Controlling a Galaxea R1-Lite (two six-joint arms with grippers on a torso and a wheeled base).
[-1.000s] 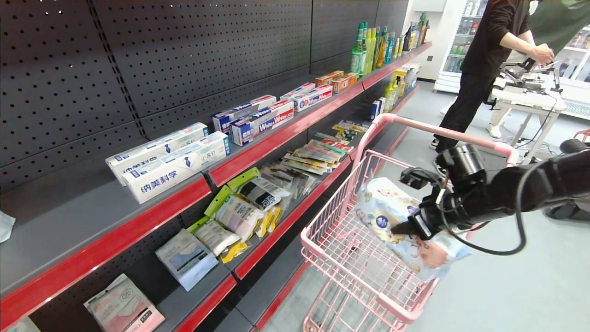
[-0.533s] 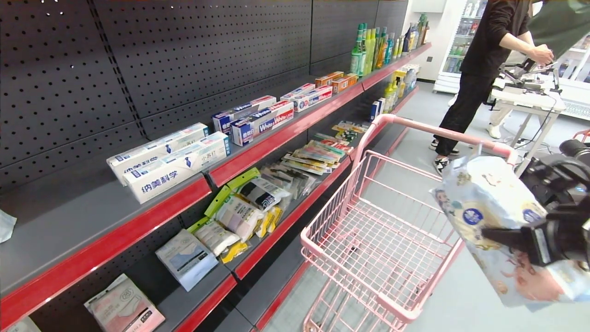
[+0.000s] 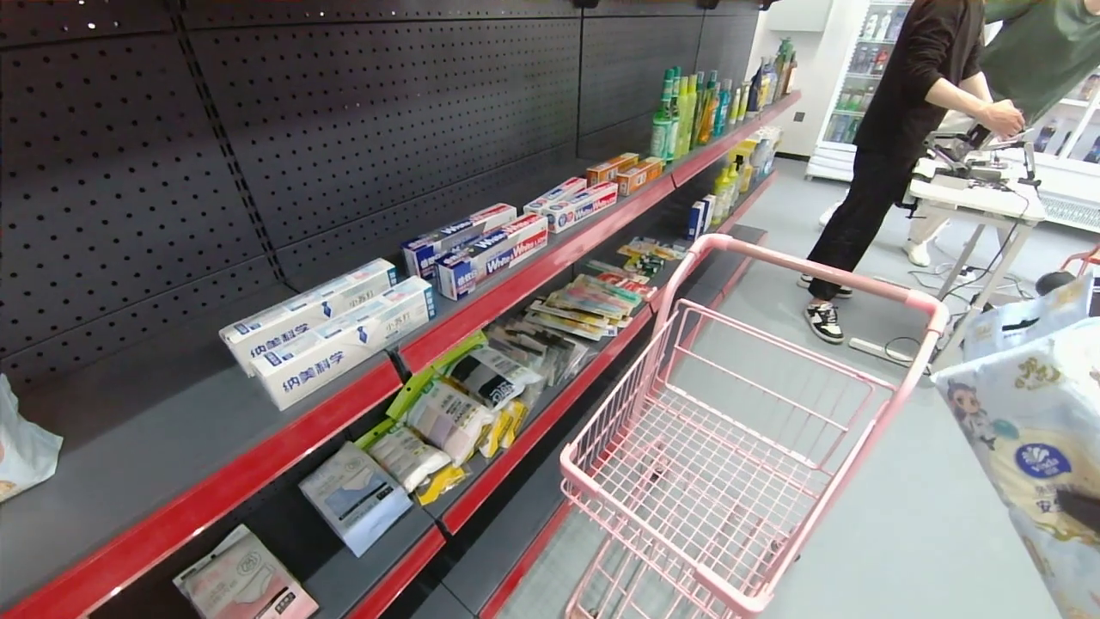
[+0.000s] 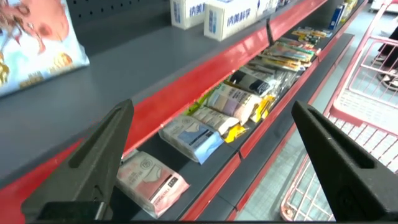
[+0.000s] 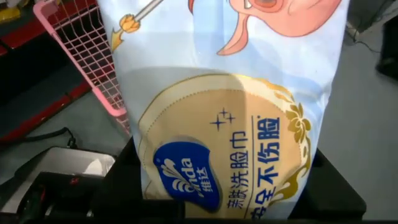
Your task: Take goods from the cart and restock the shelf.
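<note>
The pink cart (image 3: 859, 284) stands in the aisle beside the shelf (image 3: 155, 430), its basket empty. A pale blue printed pack of face towels (image 3: 1027, 447) hangs to the right of the cart, past its handle. My right gripper (image 5: 230, 193) is shut on this pack (image 5: 236, 124), with dark fingers on both of its sides. My left gripper (image 4: 211, 186) is open wide above the red front edge of the top shelf (image 4: 186, 93). A similar printed pack (image 4: 31, 43) lies on that shelf at its left end (image 3: 21, 447).
Long toothpaste boxes (image 3: 335, 331) and more boxes (image 3: 485, 245) line the top shelf, with bottles (image 3: 687, 103) at its far end. Small packets (image 3: 447, 413) fill the lower shelf. A white table (image 3: 980, 193) stands behind the cart. Grey floor lies open to the right.
My right gripper lifted the pack out of the cart basket and carried it right, past the handle. The head view has also shifted a little.
</note>
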